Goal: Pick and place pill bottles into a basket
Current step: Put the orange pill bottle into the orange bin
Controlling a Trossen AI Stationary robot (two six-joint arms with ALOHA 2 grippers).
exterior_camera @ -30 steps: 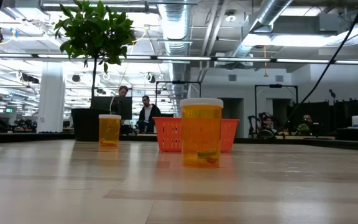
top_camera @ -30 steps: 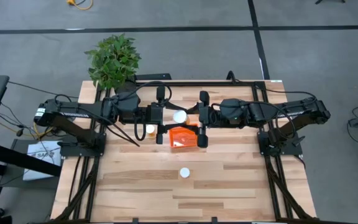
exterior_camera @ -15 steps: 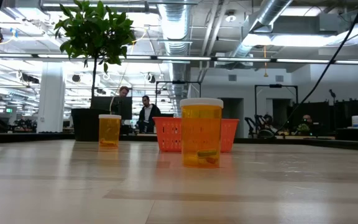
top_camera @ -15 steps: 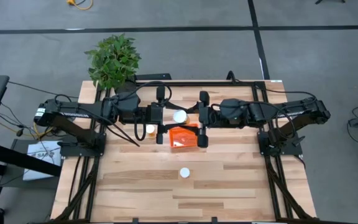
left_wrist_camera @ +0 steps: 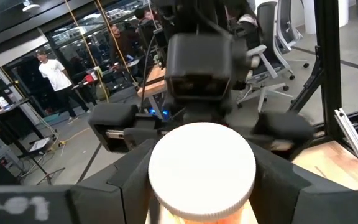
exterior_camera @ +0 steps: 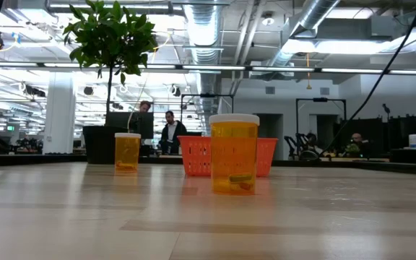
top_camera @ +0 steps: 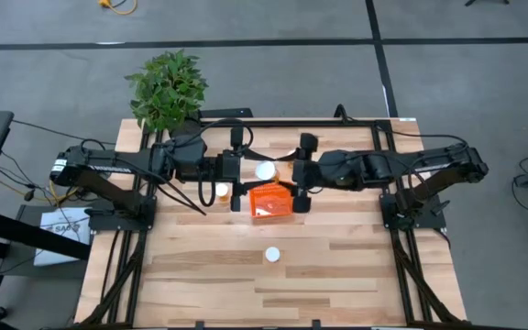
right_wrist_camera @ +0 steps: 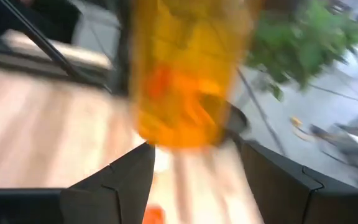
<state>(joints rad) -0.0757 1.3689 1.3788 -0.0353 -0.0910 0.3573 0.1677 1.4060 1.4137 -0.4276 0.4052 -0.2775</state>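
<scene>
My left gripper (top_camera: pixel 246 170) holds one pill bottle (top_camera: pixel 265 170), white cap up, high above the table just beyond the orange basket (top_camera: pixel 270 201). My right gripper (top_camera: pixel 291 173) faces it from the table's right. Its fingers (right_wrist_camera: pixel 129 180) stand open below the bottle's lower end (right_wrist_camera: pixel 188 81). Another bottle (top_camera: pixel 221 192) stands on its base left of the basket. One more (top_camera: pixel 271 255) stands nearer the front edge, and in the low view this nearer bottle (exterior_camera: pixel 233 154) is in front of the basket (exterior_camera: pixel 193 155). My left gripper pinches the bottle between its two fingers (left_wrist_camera: pixel 126 186), on the sides just under the white cap (left_wrist_camera: pixel 202 163). The fingers come in level from the table's left. The bottle is upright and lifted clear. My right gripper: I cannot tell whether its fingertips touch the bottle's lower end (right_wrist_camera: pixel 179 134).
A potted plant (top_camera: pixel 167 87) stands at the table's far left corner. The dark arm frames (top_camera: pixel 122 215) run along both side edges. Bare wood (top_camera: pixel 337 275) lies toward the front. People show in the room behind the table in the low view.
My right gripper has rolled at the wrist and tipped nose-down beside the held bottle. The left gripper and the bottle have kept still, and so have the things on the table.
</scene>
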